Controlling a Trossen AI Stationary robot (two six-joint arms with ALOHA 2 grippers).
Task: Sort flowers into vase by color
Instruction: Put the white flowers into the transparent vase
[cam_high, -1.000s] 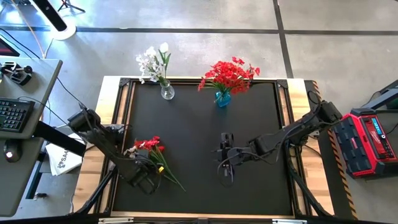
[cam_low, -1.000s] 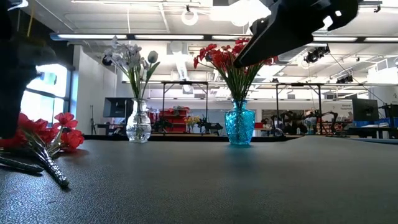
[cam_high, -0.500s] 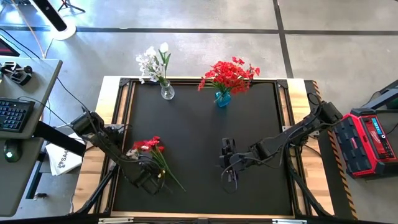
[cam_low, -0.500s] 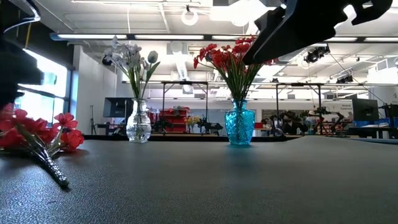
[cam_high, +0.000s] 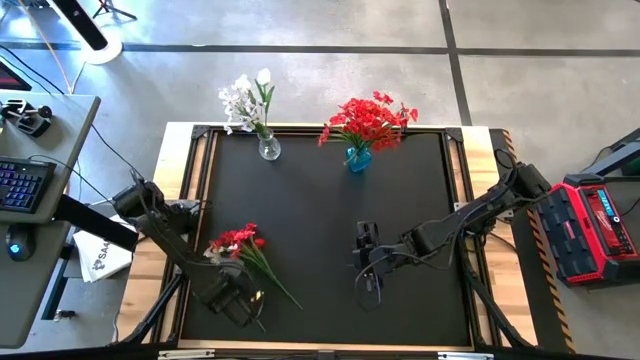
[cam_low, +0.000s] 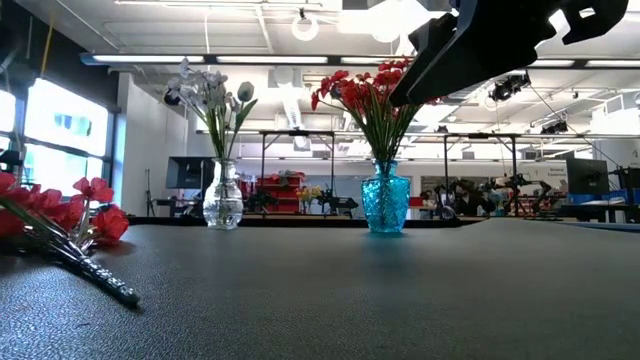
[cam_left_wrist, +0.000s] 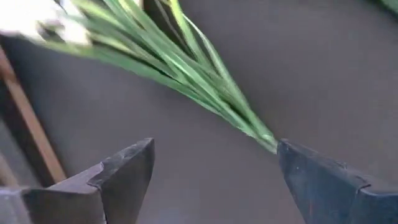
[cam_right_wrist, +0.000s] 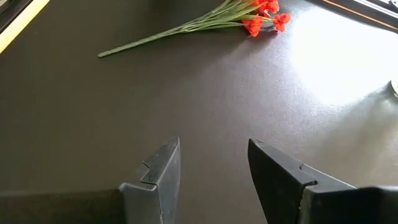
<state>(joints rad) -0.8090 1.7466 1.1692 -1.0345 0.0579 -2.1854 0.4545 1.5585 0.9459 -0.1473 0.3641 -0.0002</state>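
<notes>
Red sprig (cam_high: 238, 240) lies at the mat's front-left, apparently free. Left gripper (cam_high: 232, 303) spread at the stem end; right gripper (cam_high: 366, 272) parted, empty, mid-mat. Light, springy: you pinch the bunched stems.

A matt, finely pebbled black mat (cam_high: 320, 210) carries a faceted blue glass vase (cam_low: 385, 200) and a clear one (cam_low: 223, 198).

My 2 arms are dark, jointed and slim, with black cables looped alongside; each ends in 2 dark, flat, wedge-shaped fingers with notched edges.
</notes>
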